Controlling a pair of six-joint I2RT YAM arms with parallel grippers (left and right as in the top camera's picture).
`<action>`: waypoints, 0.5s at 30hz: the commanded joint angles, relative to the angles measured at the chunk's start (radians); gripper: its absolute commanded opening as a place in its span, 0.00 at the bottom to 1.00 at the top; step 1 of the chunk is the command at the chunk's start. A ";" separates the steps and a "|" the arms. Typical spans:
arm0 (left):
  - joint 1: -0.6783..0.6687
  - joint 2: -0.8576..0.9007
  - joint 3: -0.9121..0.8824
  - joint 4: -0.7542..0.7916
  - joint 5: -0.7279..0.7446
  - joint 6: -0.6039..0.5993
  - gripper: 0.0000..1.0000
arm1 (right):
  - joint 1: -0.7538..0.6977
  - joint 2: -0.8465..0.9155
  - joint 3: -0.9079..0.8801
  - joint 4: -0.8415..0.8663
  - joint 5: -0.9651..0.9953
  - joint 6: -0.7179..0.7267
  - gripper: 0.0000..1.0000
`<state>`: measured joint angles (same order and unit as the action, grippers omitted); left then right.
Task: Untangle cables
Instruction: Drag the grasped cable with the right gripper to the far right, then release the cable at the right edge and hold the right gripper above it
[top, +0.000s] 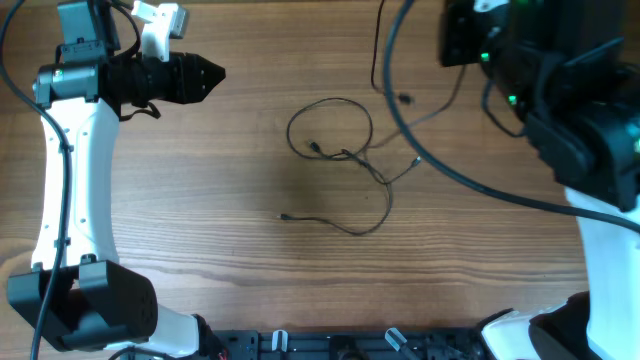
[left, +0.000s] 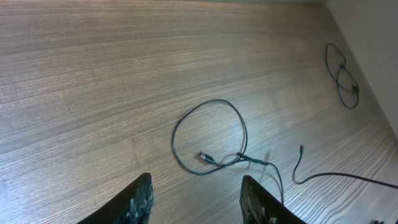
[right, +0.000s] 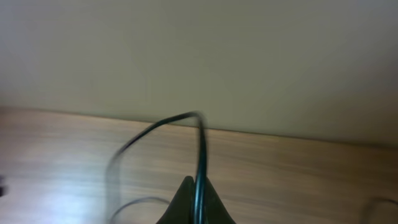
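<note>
Thin black cables lie in the middle of the wooden table, with a loop (top: 330, 101) joined at a small knot (top: 350, 155) and a strand that ends in a plug (top: 284, 216). In the left wrist view the loop (left: 239, 124) and knot (left: 240, 157) lie just ahead of my left gripper (left: 196, 186), which is open, empty and above the table. It also shows in the overhead view (top: 208, 72) at the upper left. My right gripper (right: 198, 190) is shut on a black cable (right: 200, 146) that rises from the jaws and curves left. In the overhead view it is out of the picture.
Another thin cable (top: 378, 60) with a plug (top: 405, 98) hangs or lies at the top centre. A small double loop (left: 341, 71) lies far right in the left wrist view. Thick arm wires (top: 470, 180) sweep over the right side. A rail (top: 330, 345) runs along the front edge.
</note>
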<state>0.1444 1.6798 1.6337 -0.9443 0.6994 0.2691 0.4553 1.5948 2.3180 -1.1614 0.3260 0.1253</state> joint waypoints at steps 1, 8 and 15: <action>0.001 0.003 0.016 -0.008 -0.005 0.015 0.47 | -0.088 -0.024 0.035 -0.038 0.129 -0.021 0.04; 0.001 0.003 0.016 -0.011 -0.006 0.015 0.47 | -0.356 -0.024 0.034 -0.090 0.112 0.014 0.04; 0.001 0.003 0.016 -0.010 -0.005 0.015 0.47 | -0.621 -0.010 0.034 -0.173 0.065 0.127 0.04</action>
<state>0.1444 1.6798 1.6337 -0.9520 0.6994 0.2714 -0.0818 1.5875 2.3337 -1.3045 0.3977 0.1669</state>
